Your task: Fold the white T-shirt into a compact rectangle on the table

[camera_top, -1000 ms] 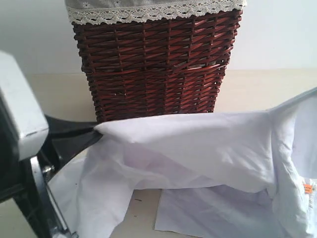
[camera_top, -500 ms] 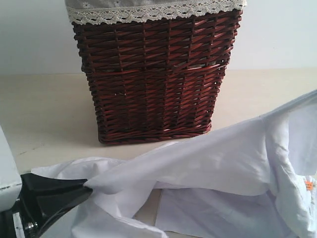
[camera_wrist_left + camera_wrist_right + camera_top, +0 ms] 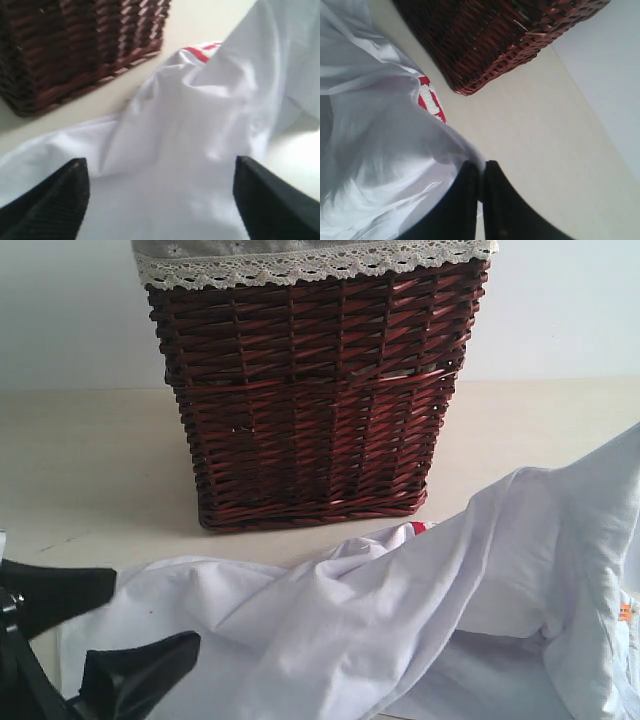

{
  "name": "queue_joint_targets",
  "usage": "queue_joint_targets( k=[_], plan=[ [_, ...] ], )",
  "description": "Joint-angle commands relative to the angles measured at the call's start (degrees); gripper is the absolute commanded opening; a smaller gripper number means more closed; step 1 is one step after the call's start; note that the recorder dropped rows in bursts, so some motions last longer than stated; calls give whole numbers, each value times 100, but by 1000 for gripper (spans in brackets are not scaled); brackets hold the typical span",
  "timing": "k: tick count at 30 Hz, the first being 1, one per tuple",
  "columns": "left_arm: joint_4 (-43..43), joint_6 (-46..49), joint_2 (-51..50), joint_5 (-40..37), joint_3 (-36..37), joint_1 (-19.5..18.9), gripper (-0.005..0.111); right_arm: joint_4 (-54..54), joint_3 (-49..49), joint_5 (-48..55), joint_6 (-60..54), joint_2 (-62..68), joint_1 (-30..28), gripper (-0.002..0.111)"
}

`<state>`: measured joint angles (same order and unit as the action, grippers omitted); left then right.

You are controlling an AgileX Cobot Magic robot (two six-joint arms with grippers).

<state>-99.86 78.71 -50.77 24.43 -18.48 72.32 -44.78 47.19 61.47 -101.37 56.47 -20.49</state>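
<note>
Thin white cotton T-shirt (image 3: 400, 610) should handle light and limp: grip hem corners. Left gripper (image 3: 160, 165) is released; right gripper (image 3: 481, 167) clenches its raised edge.

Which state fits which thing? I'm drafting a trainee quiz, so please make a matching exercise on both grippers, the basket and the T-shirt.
Things: 1 left gripper; 2 right gripper; 3 wicker basket; 4 white T-shirt.
States: a upright, dark red-brown; b shut on cloth; c jaws wide apart; d rumpled, partly on the table.
Pairs: 1-c; 2-b; 3-a; 4-d.
</note>
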Motion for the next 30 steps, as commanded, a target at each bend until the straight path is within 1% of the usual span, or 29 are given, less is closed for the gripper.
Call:
queue_joint_targets(
  k=[1, 2, 4, 5, 6, 8, 11, 13, 14, 15, 17, 21, 23, 25, 30],
  plan=[
    [-9, -738, -60, -1639, 25, 27, 55, -32, 62, -34, 23, -47, -22, 0],
    [-9, -738, -109, -2072, 25, 27, 47, -32, 62, -34, 23, -47, -22, 0],
    [-9, -738, -261, -2904, 25, 27, 36, -32, 62, -34, 23, -47, -22, 0],
    [-9, -738, -363, -3171, 25, 27, 34, -32, 62, -34, 23, -47, -22, 0],
    [-9, -738, -461, -3262, 25, 27, 34, -32, 62, -34, 23, -47, -22, 0],
    [-9, -738, -765, -3191, 25, 27, 39, -32, 62, -34, 23, -47, -22, 0],
    [-9, -738, -1316, -3029, 25, 27, 53, -42, 62, -34, 23, -47, -22, 0],
    [-9, -660, -1702, -3241, 25, 27, 59, -42, 62, -34, 23, -47, -22, 0],
    [-9, -510, -1906, -3375, 15, 27, 59, -53, 62, -34, 23, -47, -22, 0],
    [-9, -238, -2100, -3503, -13, 27, 59, -53, 62, -34, 23, -47, -22, 0],
    [-9, 350, -2440, -3646, -136, 27, 55, -65, 62, -34, 23, -47, -22, 0],
    [-9, 1228, -3005, -3596, -561, 27, 39, -65, 62, -34, 23, -47, -22, 0],
    [-9, 1453, -3287, -3546, -790, 27, 33, -65, 62, -34, 23, -47, -22, 0],
    [-9, 1572, -3611, -3529, -946, 27, 30, -66, 62, -34, 103, -47, -22, 0],
    [-9, 1572, -4387, -3205, -1210, 27, 30, -66, 62, -19, 166, -47, -22, 0]
  ],
)
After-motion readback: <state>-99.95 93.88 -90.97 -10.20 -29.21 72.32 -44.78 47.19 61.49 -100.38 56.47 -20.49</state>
